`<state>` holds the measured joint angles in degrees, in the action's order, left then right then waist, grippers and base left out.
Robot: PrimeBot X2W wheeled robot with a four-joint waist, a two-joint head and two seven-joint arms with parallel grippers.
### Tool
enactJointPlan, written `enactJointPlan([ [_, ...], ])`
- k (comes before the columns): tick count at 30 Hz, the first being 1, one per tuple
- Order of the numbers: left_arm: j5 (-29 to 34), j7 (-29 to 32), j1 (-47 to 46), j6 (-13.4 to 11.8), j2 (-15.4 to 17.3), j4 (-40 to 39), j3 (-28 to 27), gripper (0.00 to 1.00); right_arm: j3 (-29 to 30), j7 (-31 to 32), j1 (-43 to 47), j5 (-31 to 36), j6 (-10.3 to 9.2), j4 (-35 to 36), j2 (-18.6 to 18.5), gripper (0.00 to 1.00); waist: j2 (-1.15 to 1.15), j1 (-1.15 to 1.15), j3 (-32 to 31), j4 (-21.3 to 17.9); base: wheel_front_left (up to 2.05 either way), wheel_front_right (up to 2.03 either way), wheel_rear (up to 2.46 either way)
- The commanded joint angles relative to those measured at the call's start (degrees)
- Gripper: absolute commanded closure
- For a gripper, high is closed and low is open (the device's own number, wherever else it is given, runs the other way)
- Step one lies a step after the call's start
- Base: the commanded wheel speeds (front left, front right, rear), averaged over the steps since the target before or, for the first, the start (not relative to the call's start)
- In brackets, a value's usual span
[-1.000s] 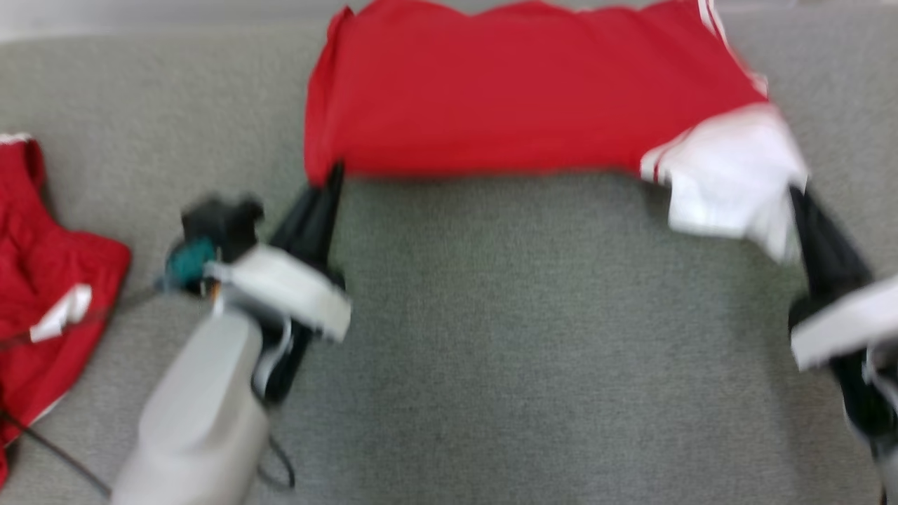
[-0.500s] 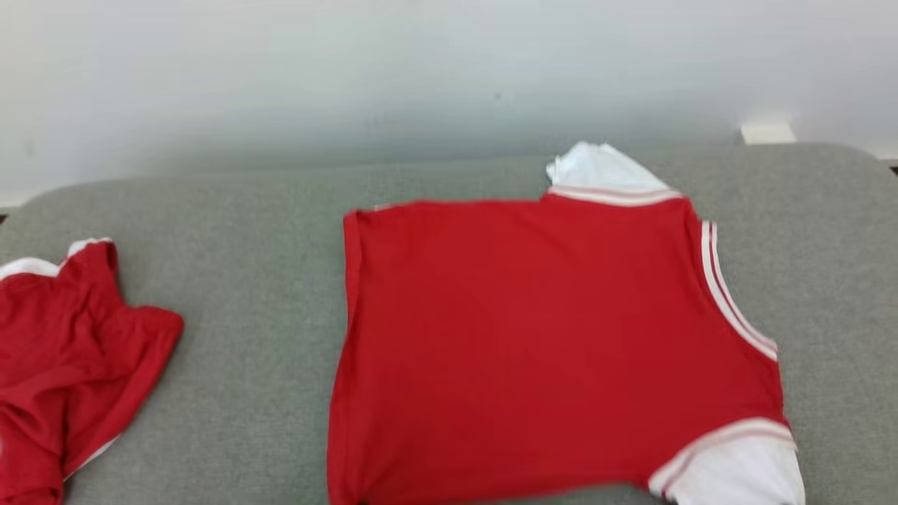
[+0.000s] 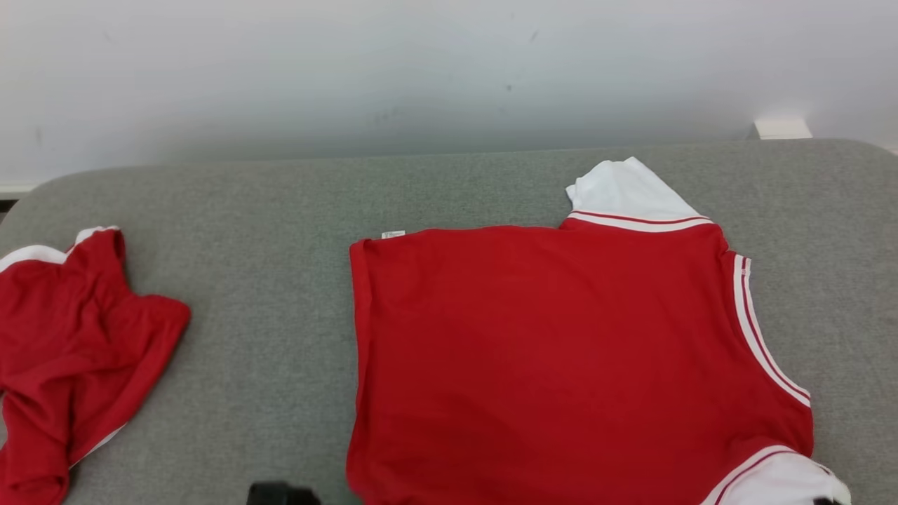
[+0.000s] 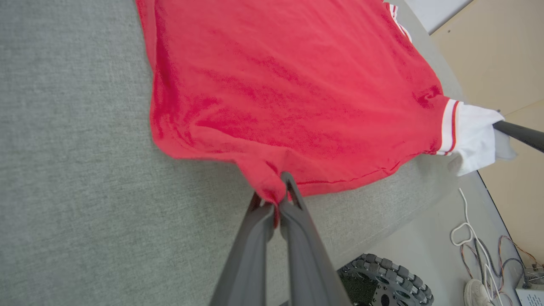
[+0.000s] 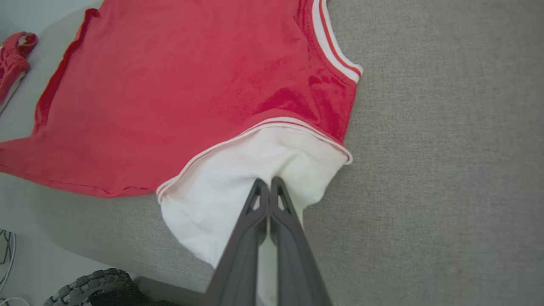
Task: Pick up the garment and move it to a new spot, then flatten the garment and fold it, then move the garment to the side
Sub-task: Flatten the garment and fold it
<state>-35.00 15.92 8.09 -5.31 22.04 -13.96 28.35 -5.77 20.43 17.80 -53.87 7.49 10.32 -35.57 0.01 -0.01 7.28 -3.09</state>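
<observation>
At the far left a second red cloth [image 3: 77, 351] lies crumpled on the grey padded surface [image 3: 266, 280], well apart from the fingers. The left gripper [image 4: 275, 193] has its two fingers pressed together, and they pinch the near left corner of the red garment [image 3: 561, 351]; this corner is a little raised and bunched at the fingertips. Beyond the fingertips the garment lies spread flat on the surface. The right gripper [image 5: 267, 185] also has its fingers closed, pinching the white sleeve [image 5: 212, 191] at the near right corner; the striped neck edge [image 5: 335, 51] lies beyond these fingertips, slightly to their right
</observation>
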Motion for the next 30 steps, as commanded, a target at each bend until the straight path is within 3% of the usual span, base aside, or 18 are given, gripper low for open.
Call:
enactJointPlan([
  [1,-1.7,2.2,-1.8,0.4,0.5,-0.7,-0.4,1.00,0.6,1.9,-2.3,0.0,-0.01,0.2,0.0,1.00,-0.01,0.01,0.6,0.6,0.00,0.00,0.00],
  [8,-11.6,14.6,-11.9,-2.4,-1.4,-2.3,-4.5,1.00,1.5,12.9,-14.1,1.8,-0.01,-2.0,0.1,1.00,-0.01,0.01,3.4,1.8,0.00,0.00,0.00],
  [11,-12.8,17.7,-16.3,-3.6,-2.1,-0.6,-5.3,1.00,0.9,16.2,-19.5,2.5,-0.01,-3.7,1.0,1.00,-0.01,0.01,5.0,1.9,0.00,0.00,0.00],
  [19,-11.1,18.3,-25.6,-4.7,-3.9,7.7,-5.7,1.00,-1.5,17.6,-32.3,8.4,-0.01,-10.7,3.1,1.00,-0.01,0.01,9.2,2.1,0.00,0.00,0.00],
  [20,-10.9,17.9,-26.3,-4.5,-4.2,8.5,-5.5,0.94,-2.0,17.2,-33.2,8.8,-0.01,-11.6,3.6,1.00,-0.01,0.01,9.5,2.2,0.00,0.00,0.00],
  [21,-11.0,17.7,-26.6,-4.4,-4.7,9.3,-5.4,0.69,-2.1,16.7,-33.9,8.9,-0.01,-12.4,4.2,1.00,-0.01,0.01,9.7,2.3,0.00,0.00,0.00],
  [22,-10.9,17.2,-26.9,-4.3,-5.0,10.0,-5.3,0.48,-2.0,15.9,-34.8,9.2,-0.01,-13.1,4.6,0.60,-0.01,0.01,10.0,2.3,0.00,0.00,0.00],
  [23,-10.6,16.9,-27.1,-4.2,-5.2,10.7,-5.2,0.00,-2.0,14.8,-35.5,9.3,-0.01,-13.6,4.9,0.51,-0.01,0.01,10.1,2.3,0.00,0.00,0.00],
  [24,-10.4,16.3,-27.1,-4.5,-5.5,11.3,-5.2,0.00,-1.9,14.0,-35.7,9.4,-0.01,-14.2,5.2,0.00,-0.01,0.01,10.2,2.3,0.00,0.00,0.00],
  [30,-10.2,10.1,-22.7,-5.4,-6.0,10.2,-7.9,0.00,-0.3,5.7,-32.2,10.8,-0.01,-13.1,4.3,0.00,-0.01,0.01,8.8,1.7,0.00,0.00,0.00],
])
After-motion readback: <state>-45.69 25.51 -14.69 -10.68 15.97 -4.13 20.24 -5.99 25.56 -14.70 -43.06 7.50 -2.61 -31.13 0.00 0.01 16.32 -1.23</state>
